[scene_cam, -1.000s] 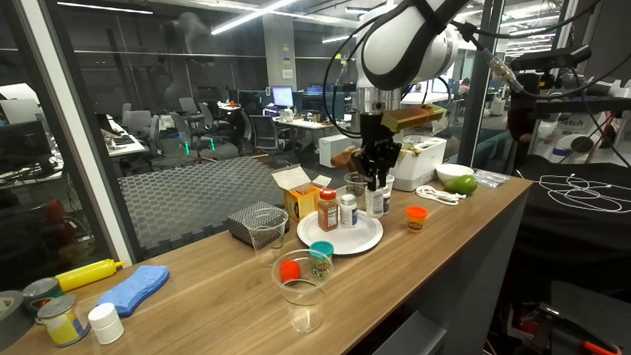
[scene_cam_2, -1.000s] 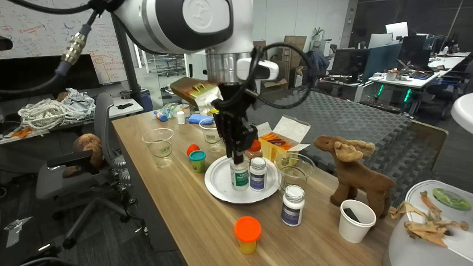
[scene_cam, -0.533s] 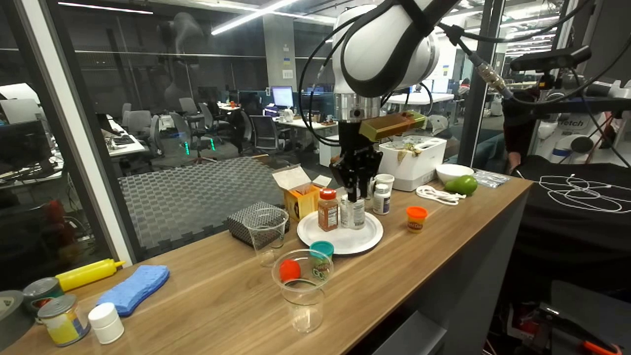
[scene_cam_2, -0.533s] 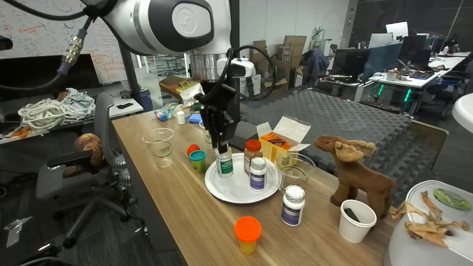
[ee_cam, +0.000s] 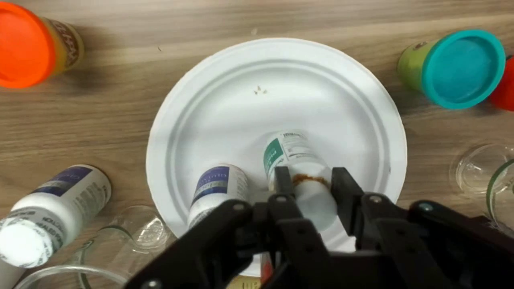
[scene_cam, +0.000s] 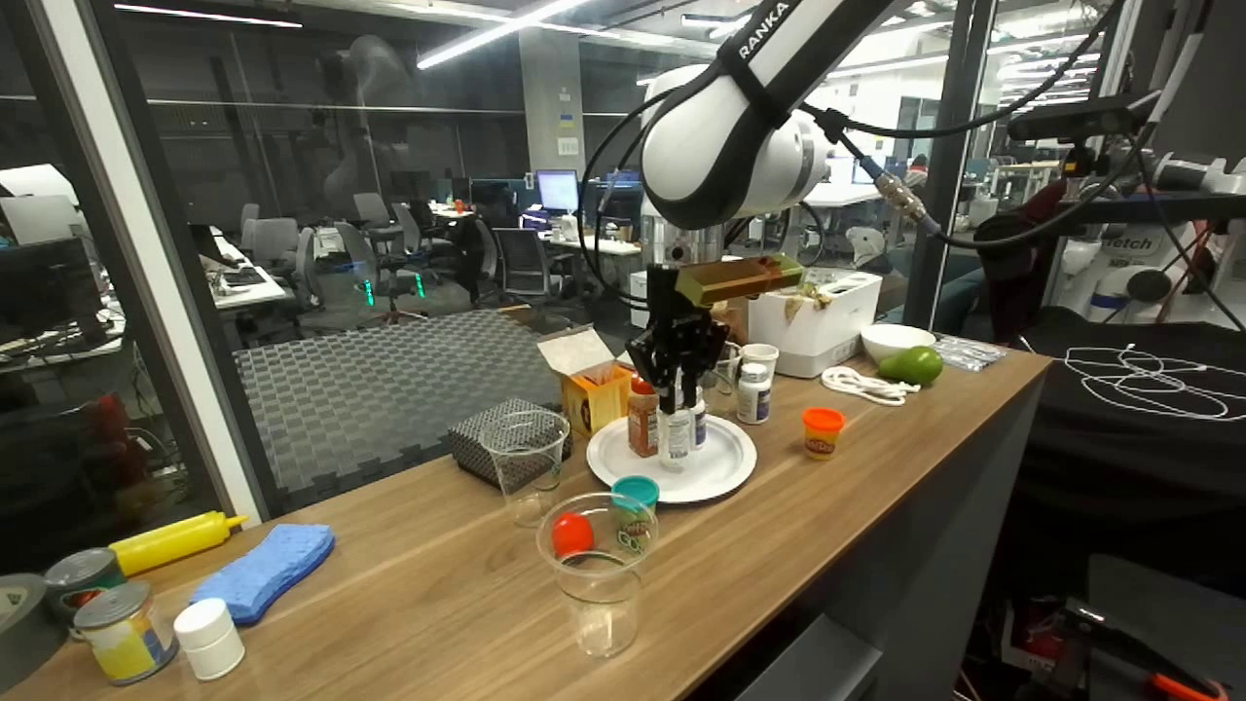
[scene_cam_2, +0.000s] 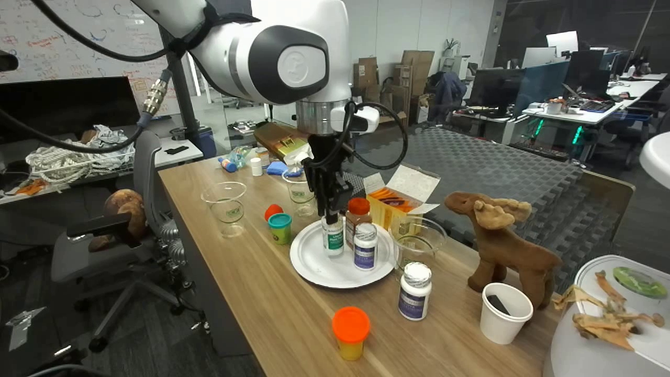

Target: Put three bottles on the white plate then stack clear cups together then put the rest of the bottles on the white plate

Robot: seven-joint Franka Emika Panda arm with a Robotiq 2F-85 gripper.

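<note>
Comes lower over the white plate (ee_cam: pixel 281 108) than a moment ago in both exterior views, probably nearing the third placement before stacking the clear cups (scene_cam_2: pixel 225 208), standing apart. Brings alongside the red-capped bottle (scene_cam_2: pixel 357 217) and the purple-labelled bottle (scene_cam_2: pixel 365 248), already standing there, the upright green-labelled bottle (scene_cam_2: pixel 334 240), grasped in the jaws near the neck; hard to tell about contact with the plate.

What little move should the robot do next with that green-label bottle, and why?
Probably ease the green-label bottle gently down before letting go: the gripper holds it upright over the white plate, beside the purple-label bottle there, and I can't tell whether its base touches yet.
</note>
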